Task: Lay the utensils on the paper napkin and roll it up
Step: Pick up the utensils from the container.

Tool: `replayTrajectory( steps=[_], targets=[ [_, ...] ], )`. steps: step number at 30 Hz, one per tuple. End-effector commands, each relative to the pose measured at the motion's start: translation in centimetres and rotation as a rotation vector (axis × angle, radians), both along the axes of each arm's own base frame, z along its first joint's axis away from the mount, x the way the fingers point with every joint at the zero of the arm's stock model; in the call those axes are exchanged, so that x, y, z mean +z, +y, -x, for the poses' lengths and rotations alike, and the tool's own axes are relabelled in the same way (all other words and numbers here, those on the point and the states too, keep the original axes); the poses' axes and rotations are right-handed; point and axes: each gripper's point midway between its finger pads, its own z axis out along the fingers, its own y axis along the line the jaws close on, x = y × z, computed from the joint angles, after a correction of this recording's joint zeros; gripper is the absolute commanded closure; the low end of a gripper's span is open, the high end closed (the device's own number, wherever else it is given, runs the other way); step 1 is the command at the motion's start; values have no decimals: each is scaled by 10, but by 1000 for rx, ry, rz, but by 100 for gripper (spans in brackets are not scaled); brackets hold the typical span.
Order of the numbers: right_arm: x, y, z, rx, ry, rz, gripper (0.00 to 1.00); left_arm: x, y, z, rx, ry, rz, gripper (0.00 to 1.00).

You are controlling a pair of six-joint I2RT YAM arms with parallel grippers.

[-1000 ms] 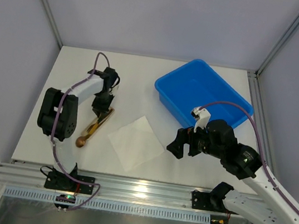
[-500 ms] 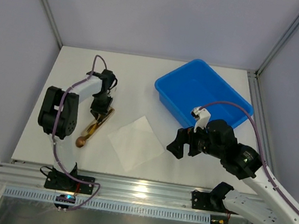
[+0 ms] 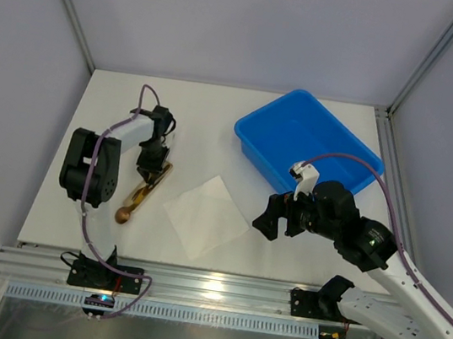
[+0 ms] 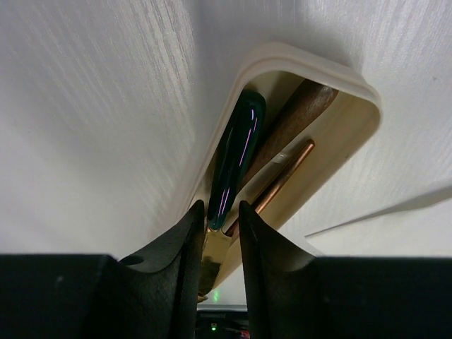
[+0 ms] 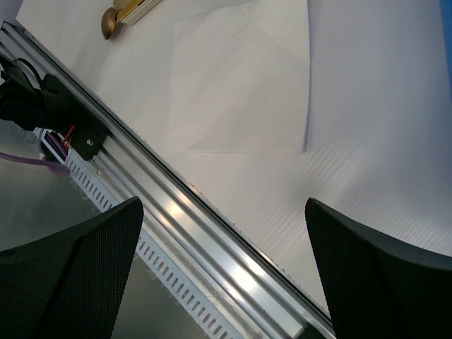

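Note:
The utensils (image 3: 149, 186) lie together at the table's left, gold-bronze, with the spoon bowl (image 3: 123, 215) at the near end. In the left wrist view they rest in a narrow cream holder (image 4: 346, 127); a dark, shiny handle (image 4: 236, 155) and a thin copper one lie side by side. My left gripper (image 3: 153, 164) stands over their far end, its jaws narrowly apart with that handle's neck (image 4: 217, 212) between them; I cannot tell if they clamp it. The paper napkin (image 3: 205, 216) lies flat to the right. My right gripper (image 3: 274, 219) hovers open beside it, holding nothing.
A blue bin (image 3: 357, 151) stands at the back right, behind my right arm. The metal rail (image 5: 176, 212) runs along the table's near edge, below my right gripper (image 5: 222, 236). The napkin (image 5: 247, 85) and the spoon bowl (image 5: 109, 23) also show in the right wrist view.
My left gripper has shifted very slightly over the utensils' far end. The utensils, the napkin and the right arm have not moved.

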Motion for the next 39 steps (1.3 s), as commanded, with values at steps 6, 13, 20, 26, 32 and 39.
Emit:
replayTrajectory(
  steps=[6, 13, 20, 26, 32, 39],
  targets=[
    [15, 2, -4, -1, -58, -29, 0, -5, -2, -5, 16, -5, 22, 80],
    [17, 0, -4, -3, -60, -29, 0, 0, 1, -7, 29, -16, 4, 100],
    [22, -1, -4, -7, -67, -33, 1, 24, 6, -8, 43, -46, -20, 100],
    [24, 0, -4, -6, -67, -34, 1, 45, 8, -13, 50, -81, -34, 100],
    [24, 1, -5, -5, -66, -31, 1, 64, 6, -17, 66, -127, -20, 100],
    [24, 1, -5, -6, -61, -33, 1, 85, 6, -17, 83, -180, -9, 100]
  ],
)
